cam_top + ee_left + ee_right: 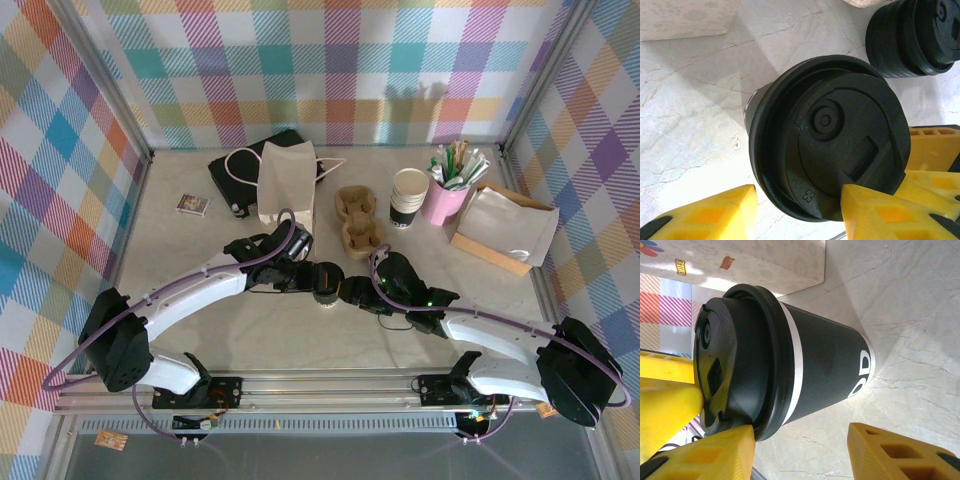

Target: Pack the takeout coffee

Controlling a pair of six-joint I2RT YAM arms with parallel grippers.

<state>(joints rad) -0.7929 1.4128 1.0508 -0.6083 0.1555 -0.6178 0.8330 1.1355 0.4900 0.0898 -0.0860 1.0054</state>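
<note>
Left gripper (799,194) beside lidded black cup (825,130)

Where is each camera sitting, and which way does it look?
Top external: high above and behind the arms, looking down on the table; the left arm and right arm show, meeting at the coffee cup.
Left wrist: on the left arm, looking down at the cup's black lid; the left gripper shows its yellow fingers.
Right wrist: on the right arm, looking at the cup's side; the right gripper shows its yellow fingers.
Shared: all three see that cup.
</note>
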